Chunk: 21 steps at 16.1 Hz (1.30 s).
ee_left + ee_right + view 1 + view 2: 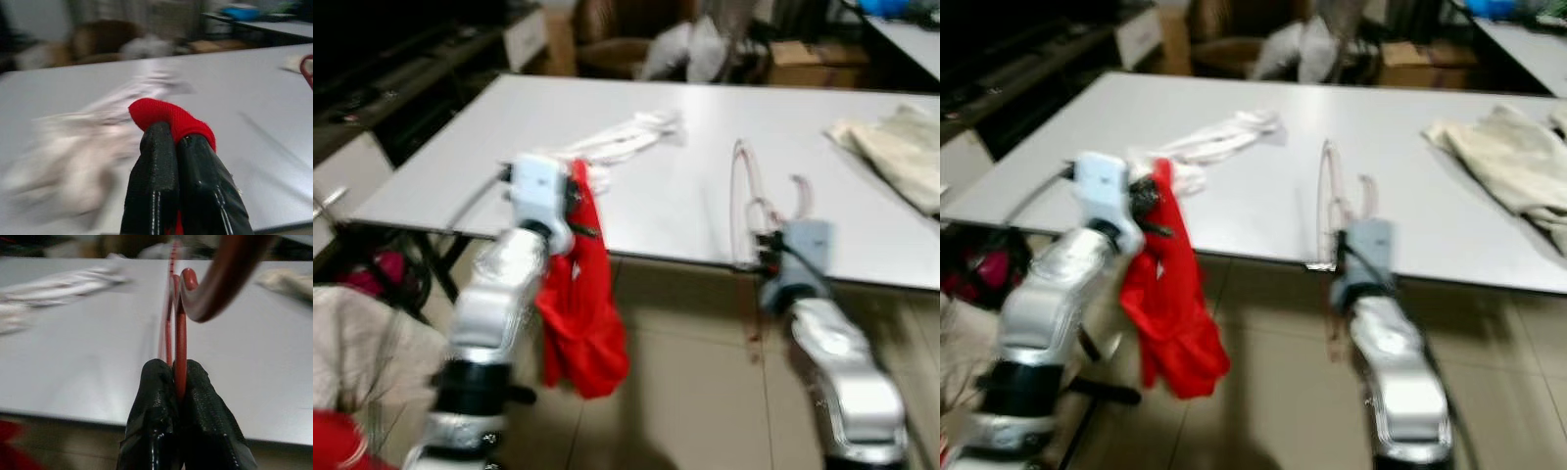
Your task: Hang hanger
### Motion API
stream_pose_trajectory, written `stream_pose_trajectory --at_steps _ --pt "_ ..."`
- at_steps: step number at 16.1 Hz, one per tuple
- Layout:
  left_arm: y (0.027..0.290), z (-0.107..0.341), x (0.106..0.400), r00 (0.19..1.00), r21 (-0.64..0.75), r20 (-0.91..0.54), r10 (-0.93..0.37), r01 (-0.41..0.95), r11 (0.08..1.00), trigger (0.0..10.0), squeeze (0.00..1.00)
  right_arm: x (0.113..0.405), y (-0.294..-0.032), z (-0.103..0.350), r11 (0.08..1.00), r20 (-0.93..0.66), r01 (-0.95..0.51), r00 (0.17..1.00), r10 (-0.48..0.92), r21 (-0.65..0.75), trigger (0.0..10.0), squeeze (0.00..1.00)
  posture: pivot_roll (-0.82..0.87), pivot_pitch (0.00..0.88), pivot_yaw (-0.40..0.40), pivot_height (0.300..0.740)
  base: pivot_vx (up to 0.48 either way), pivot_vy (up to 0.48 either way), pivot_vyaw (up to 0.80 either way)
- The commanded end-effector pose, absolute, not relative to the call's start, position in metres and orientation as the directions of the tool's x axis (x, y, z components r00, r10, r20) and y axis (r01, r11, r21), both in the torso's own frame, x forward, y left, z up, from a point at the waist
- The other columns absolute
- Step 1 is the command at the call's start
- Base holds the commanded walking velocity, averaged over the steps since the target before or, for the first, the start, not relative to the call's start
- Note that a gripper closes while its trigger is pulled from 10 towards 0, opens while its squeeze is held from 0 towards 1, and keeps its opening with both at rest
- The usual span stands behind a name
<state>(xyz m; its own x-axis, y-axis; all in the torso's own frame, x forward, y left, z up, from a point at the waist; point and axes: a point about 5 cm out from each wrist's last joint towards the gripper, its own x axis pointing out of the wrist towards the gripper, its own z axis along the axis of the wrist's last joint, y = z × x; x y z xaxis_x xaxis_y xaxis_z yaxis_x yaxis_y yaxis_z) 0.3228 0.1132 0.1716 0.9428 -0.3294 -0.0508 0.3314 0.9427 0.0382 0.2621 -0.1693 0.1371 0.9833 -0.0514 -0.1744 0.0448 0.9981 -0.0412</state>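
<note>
Both my grippers are clamped shut with no gap showing: the right gripper [177, 382] pinches the thin red wire of the hanger [180, 328], and the left gripper [177, 147] grips a fold of the red cloth [579, 313].

I hold the hanger upright over the near edge of the white table [685, 196], its long axis running up and away from my right fingers, with the hook curling back overhead in the right wrist view. In the head views it looks pale pink and thin, a narrow loop standing just beyond my wrist; the blur makes the exact shape hard to judge, so I take it to be a wire hanger. It is in my right gripper, so that arm is the nearer one by far.

My red cloth hangs limp from the left gripper, to the left of the hanger and well apart from it, drooping below the table's edge toward the floor. A white garment [626, 137] lies on the table beyond my left arm, and a cream one [901, 147] at the far right.
</note>
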Motion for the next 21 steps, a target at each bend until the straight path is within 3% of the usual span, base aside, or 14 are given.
stream_pose_trajectory --at_steps 1,9,12,21 --pt "0.1220 0.1810 0.3247 0.952 0.060 -0.017 -0.304 0.305 0.951 10.0 0.00 0.2632 -0.1609 0.1408 1.000 -0.157 0.021 0.987 -0.024 -0.021 10.0 0.00 -0.02 0.000 0.047 0.740 0.326 0.000 0.00" --pt "0.1246 0.1825 0.3241 0.954 0.064 -0.013 -0.301 0.301 0.952 10.0 0.00 0.2647 -0.1567 0.1404 1.000 -0.165 0.006 0.986 -0.008 -0.012 10.0 0.00 -0.01 0.000 0.043 0.740 0.321 0.000 0.00" --pt "0.1246 0.1826 0.3241 0.953 0.063 -0.012 -0.302 0.302 0.951 10.0 0.00 0.2639 -0.1556 0.1390 1.000 -0.173 0.000 0.985 -0.001 -0.004 10.0 0.00 -0.01 0.000 0.043 0.740 0.322 0.000 -0.76" --pt "0.1238 0.1830 0.3243 0.952 0.067 -0.009 -0.307 0.307 0.949 10.0 0.00 0.2632 -0.1549 0.1388 1.000 -0.159 -0.001 0.987 -0.003 -0.027 10.0 0.00 -0.01 0.000 0.044 0.740 0.322 0.000 0.00"
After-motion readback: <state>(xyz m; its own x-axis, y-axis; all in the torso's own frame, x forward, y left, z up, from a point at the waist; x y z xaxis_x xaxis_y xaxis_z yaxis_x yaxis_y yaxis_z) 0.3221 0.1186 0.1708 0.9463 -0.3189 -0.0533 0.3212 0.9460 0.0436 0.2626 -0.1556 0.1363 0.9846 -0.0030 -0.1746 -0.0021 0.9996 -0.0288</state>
